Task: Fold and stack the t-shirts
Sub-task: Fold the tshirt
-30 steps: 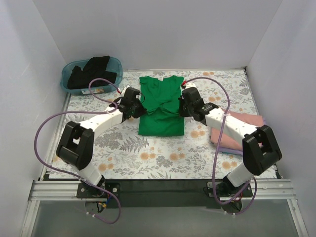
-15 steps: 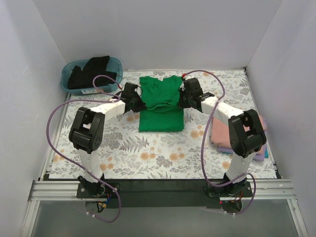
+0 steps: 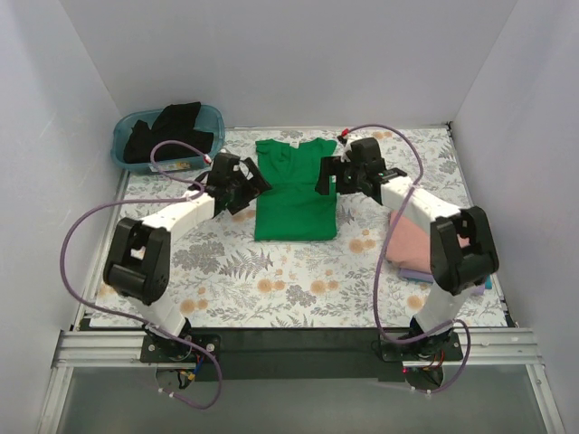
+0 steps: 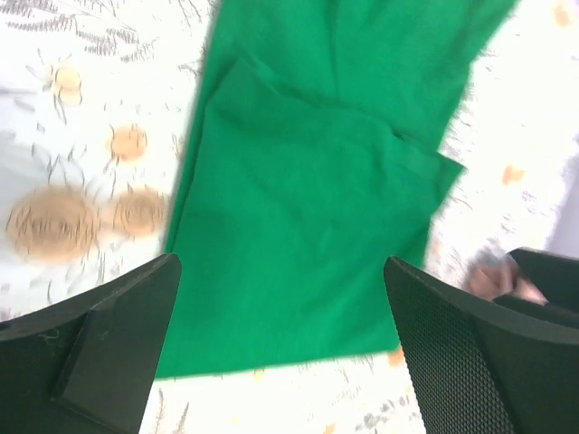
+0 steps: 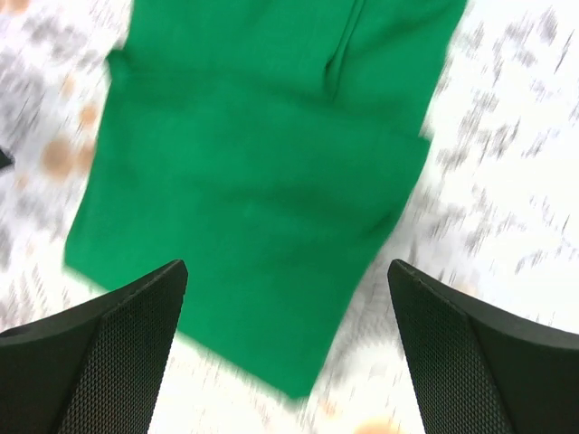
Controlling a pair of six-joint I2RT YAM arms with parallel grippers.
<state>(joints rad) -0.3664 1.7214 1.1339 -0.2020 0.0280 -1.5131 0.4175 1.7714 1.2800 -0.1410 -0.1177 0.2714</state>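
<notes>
1. A flower-printed tabletop [image 3: 298,280] is being covered in part by a bright green cloth t-shirt [image 3: 295,194], which is lying flat and partly folded.
2. A teal plastic tub [image 3: 127,136] holding black cloth [image 3: 167,127] is sitting far-left of that t-shirt.
3. Folded salmon pink [image 3: 409,242] and lavender [image 3: 416,274] shirts are lying stacked near-right of it.
4. The left gripper [image 4: 280,271] and right gripper [image 5: 288,271] are being held spread wide, gripping nothing, at its left and right sides.

Overhead view: bright, even, diffuse light; sharp; faint soft shadows on the counter [image 3: 271,271].
Left wrist view: bright; motion blur smears the counter's print.
Right wrist view: heavier blur; green t-shirt [image 5: 262,181] edges soft.
</notes>
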